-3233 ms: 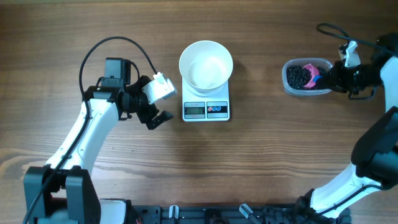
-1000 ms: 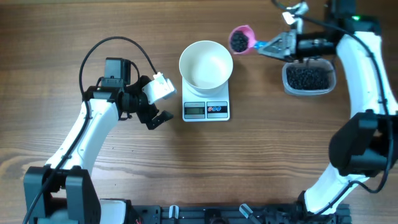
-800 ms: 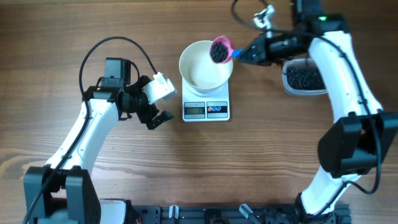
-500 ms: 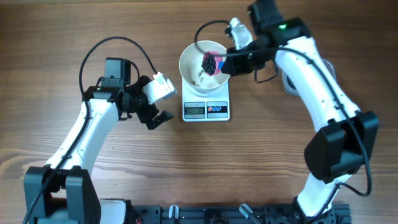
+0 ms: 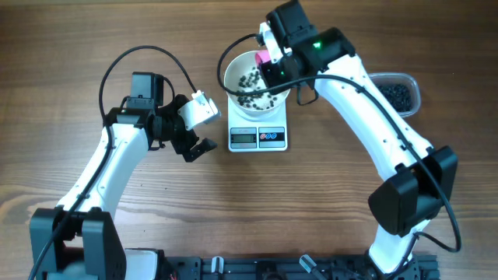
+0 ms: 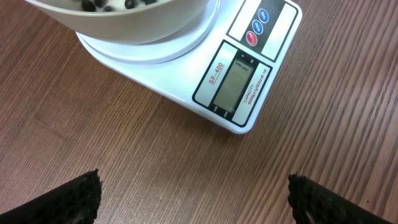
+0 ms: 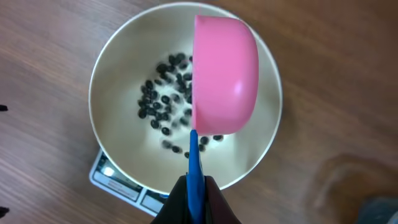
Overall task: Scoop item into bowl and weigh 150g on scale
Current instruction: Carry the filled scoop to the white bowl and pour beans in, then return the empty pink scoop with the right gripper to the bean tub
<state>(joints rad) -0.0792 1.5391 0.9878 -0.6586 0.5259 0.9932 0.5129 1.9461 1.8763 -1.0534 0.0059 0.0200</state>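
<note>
So, right hand (image 7: 195, 198) is clamped tight on the thin blue handle (image 7: 194, 155) of a pink scoop (image 7: 225, 78). It's smooth plastic w/ a round cup, tipped on its side, so only the domed back shows and I can't see inside it. Straight ahead of that hand, under the scoop, is the bowl (image 7: 109, 87): round, plain white, slightly glossy. That's where the item (image 7: 163, 102) is, tiny round black beads lying loose over the bottom in a thin scatter w/ bare white between them. A few are blurred and the scoop covers some.

The bowl sits on the scale (image 6: 186, 78), a flat white plastic rectangle w/ rounded corners. It has a grey display (image 6: 235, 84) and three small round buttons (image 6: 252, 37), two blue, one red. "SF-400" is printed next to the display, but the reading is too faint to make out in any view.

Left hand (image 6: 194, 196) is spread wide w/ nothing in it. Only its black ridged fingertips (image 6: 78, 196) poke in at the bottom corners of the wrist view, rest is cut off. The scale lies just ahead of that hand on the wood-grain bench (image 6: 124, 155), not touching the fingers.

Beyond the right arm in the overhead view there's a clear plastic tub (image 5: 416, 85) w/ more dark beads, partly hidden by the arm.
</note>
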